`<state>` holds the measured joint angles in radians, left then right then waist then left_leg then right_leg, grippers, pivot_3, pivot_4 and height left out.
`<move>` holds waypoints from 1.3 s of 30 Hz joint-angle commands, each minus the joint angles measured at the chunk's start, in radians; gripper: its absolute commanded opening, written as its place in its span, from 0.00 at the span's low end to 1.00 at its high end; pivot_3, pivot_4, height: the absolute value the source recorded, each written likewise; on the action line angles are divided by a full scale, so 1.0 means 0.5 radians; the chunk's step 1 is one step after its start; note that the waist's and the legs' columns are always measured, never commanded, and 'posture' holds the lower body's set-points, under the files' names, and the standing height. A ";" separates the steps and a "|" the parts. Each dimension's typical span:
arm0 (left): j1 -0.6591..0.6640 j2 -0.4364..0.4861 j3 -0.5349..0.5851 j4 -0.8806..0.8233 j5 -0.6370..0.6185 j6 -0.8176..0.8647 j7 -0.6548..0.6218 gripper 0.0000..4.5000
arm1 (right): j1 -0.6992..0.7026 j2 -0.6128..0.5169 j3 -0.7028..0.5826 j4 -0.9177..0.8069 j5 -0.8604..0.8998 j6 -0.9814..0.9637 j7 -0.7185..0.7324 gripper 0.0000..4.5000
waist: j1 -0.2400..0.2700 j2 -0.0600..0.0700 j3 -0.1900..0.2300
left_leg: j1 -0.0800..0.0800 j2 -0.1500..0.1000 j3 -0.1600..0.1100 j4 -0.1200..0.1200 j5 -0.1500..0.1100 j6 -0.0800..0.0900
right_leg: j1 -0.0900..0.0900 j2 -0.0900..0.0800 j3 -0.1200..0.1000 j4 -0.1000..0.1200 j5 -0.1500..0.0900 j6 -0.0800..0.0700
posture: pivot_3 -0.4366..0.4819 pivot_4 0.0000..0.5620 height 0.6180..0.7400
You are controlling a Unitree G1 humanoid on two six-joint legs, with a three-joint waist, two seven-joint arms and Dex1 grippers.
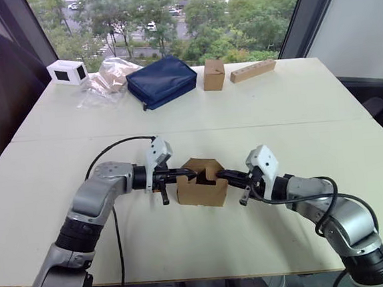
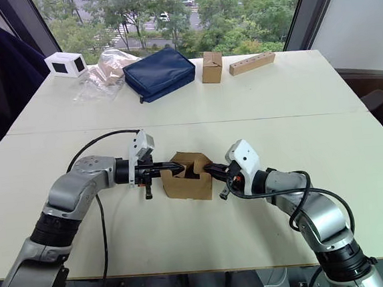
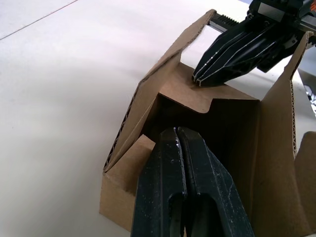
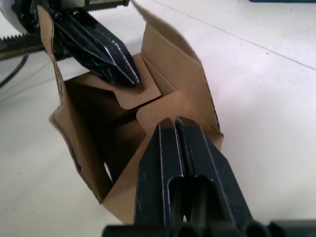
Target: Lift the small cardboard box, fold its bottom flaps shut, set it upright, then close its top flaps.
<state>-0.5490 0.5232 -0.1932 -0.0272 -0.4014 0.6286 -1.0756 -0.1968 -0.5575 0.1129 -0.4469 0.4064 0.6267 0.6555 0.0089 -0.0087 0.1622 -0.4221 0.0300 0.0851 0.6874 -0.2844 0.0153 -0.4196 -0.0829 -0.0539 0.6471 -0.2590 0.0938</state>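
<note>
The small cardboard box (image 1: 202, 184) sits on the near half of the table (image 1: 275, 102), between the two arms, its open end up and long flaps standing. Risk: uneven inward pressure on the short flaps could skid or tip the box (nothing braces it). The left gripper (image 3: 178, 143) and the right gripper (image 4: 174, 129), fingers pressed together and holding nothing, each bear on one short flap.
</note>
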 commanded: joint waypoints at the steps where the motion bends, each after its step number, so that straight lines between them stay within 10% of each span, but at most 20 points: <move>1: 0.044 0.070 0.034 0.011 0.032 0.012 0.025 0.00 | 0.015 -0.038 0.066 0.010 -0.066 0.018 0.014 0.00 | -0.001 0.000 0.000 | 0.002 0.000 0.000 0.000 -0.001 0.002 | 0.002 0.000 0.000 0.000 0.000 0.000 | 0.48 0.27 1.00; 13: 0.119 0.130 0.071 -0.060 0.003 0.016 0.046 0.00 | -0.045 -0.049 0.093 0.020 -0.121 -0.003 0.049 0.00 | -0.012 0.000 -0.002 | 0.029 0.002 0.000 -0.008 -0.003 0.005 | 0.026 0.000 0.000 -0.002 -0.005 -0.007 | 0.48 0.27 1.00; 24: -0.037 0.193 0.338 -0.105 -0.235 0.193 0.053 0.00 | -0.203 0.044 -0.412 -0.257 0.438 0.350 -0.063 0.00 | 0.004 -0.001 0.000 | 0.025 0.002 0.000 -0.008 -0.003 0.004 | 0.022 -0.001 0.000 -0.003 -0.005 -0.007 | 0.48 0.27 1.00; 30: -0.285 0.212 0.387 0.215 -0.231 0.176 0.006 0.00 | -0.182 -0.043 -0.588 -0.505 0.827 0.561 -0.068 0.00 | 0.008 -0.001 0.000 | 0.024 0.001 0.000 -0.008 -0.003 0.005 | 0.023 -0.002 -0.001 -0.004 -0.005 -0.007 | 0.48 0.27 1.00; 39: -0.602 -0.190 0.168 1.016 0.035 -0.253 -0.116 0.00 | -0.048 -0.226 -0.109 -0.489 0.668 0.484 0.113 0.00 | 0.008 -0.004 0.002 | 0.023 -0.004 -0.001 -0.007 -0.004 0.005 | 0.024 -0.001 -0.001 -0.005 -0.005 -0.006 | 0.48 0.27 1.00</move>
<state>-0.8260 0.4319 -0.0912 0.4566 -0.4126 0.5525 -1.1107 -0.2110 -0.6782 0.0490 -0.6947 0.7564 0.9036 0.7039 0.0128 -0.0110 0.1630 -0.4111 0.0272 0.0850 0.6838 -0.2862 0.0180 -0.4083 -0.0837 -0.0542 0.6442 -0.2616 0.0908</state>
